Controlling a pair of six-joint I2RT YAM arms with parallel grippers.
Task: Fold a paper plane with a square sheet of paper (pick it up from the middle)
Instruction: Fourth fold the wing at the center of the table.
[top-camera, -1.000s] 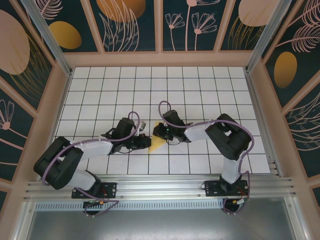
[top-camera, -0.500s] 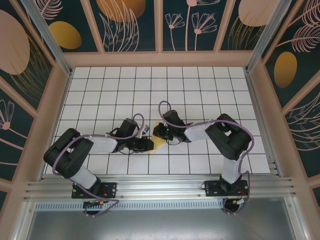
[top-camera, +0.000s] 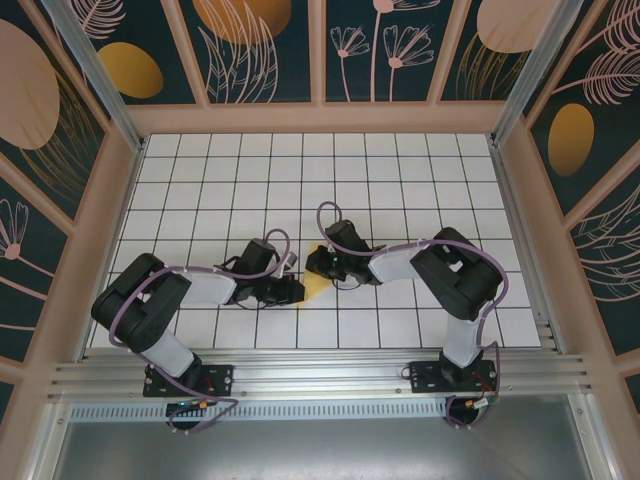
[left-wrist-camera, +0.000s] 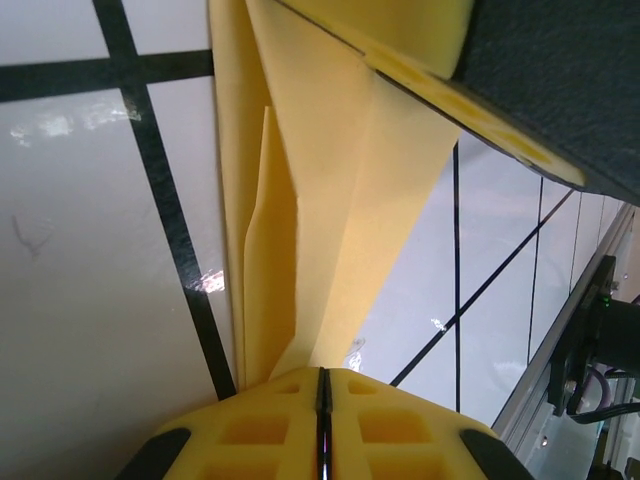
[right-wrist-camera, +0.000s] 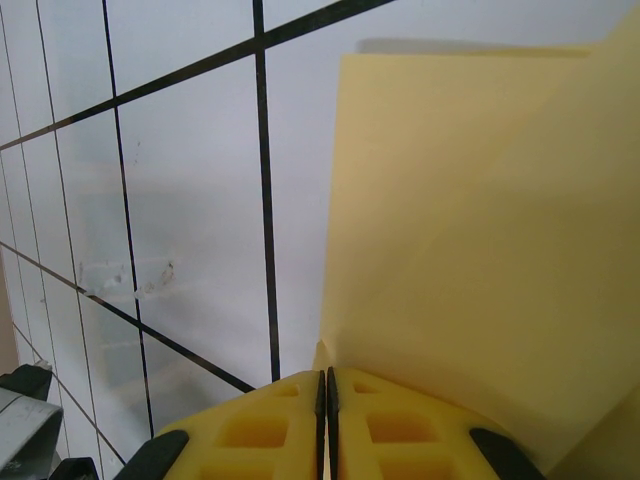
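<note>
The yellow sheet of paper, folded into a narrow pointed paper plane (top-camera: 316, 285), lies low over the white grid table between my two grippers. My left gripper (top-camera: 297, 290) comes in from the left and is shut on the paper's near end. In the left wrist view the creased layers (left-wrist-camera: 330, 200) run out from the closed tips (left-wrist-camera: 322, 375). My right gripper (top-camera: 313, 263) comes in from the right and is shut on the far end. In the right wrist view a flat flap (right-wrist-camera: 480, 250) rises from its closed tips (right-wrist-camera: 327, 375). One right fingertip (left-wrist-camera: 470, 110) shows over the paper.
The white grid table (top-camera: 400, 180) stretches around both arms, fenced by pale wooden walls (top-camera: 320, 118). An aluminium rail (top-camera: 320, 372) runs along the near edge by the arm bases. Both forearms meet near the table's middle.
The left arm's elbow has swung inward and its gripper has come down lower over the paper. The right arm has held still.
</note>
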